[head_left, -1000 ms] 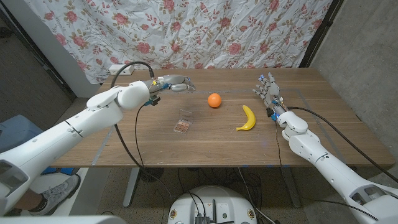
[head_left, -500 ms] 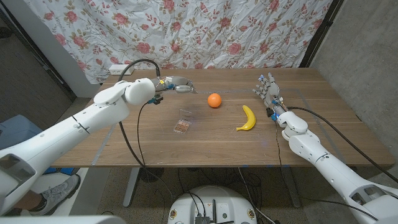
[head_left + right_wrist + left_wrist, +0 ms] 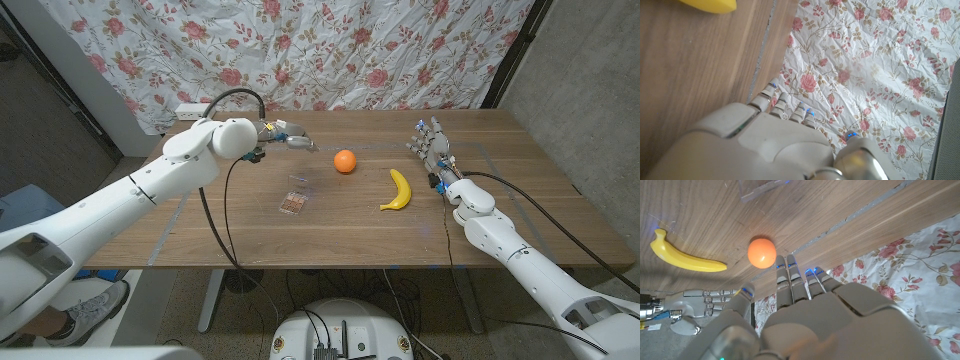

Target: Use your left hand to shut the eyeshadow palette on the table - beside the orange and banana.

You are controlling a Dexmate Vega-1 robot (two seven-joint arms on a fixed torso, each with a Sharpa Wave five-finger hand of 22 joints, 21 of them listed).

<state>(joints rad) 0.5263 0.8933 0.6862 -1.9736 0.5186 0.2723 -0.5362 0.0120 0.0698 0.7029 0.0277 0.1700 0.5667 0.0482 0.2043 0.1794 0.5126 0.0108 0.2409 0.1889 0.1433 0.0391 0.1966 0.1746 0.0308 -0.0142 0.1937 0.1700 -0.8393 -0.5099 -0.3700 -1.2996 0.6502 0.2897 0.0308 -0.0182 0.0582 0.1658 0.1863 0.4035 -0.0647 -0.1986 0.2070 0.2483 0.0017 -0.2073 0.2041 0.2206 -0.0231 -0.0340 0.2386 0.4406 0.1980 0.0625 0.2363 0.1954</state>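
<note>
The eyeshadow palette lies open mid-table, its clear lid standing up from the far side. An orange sits behind and to its right, a banana further right. My left hand hovers above the table behind the palette, fingers stretched out toward the orange, holding nothing. From the left wrist, that hand points past the orange and banana, with the edge of the clear lid beyond. My right hand is held above the table right of the banana, fingers apart and empty.
A floral cloth hangs behind the table's far edge. A white power strip sits at the back left corner. The right wrist view has the banana's tip and my right hand facing the cloth.
My left arm has swung rightward and its elbow has risen; the hand has sunk a little. Palette, fruit and right hand have not moved.
</note>
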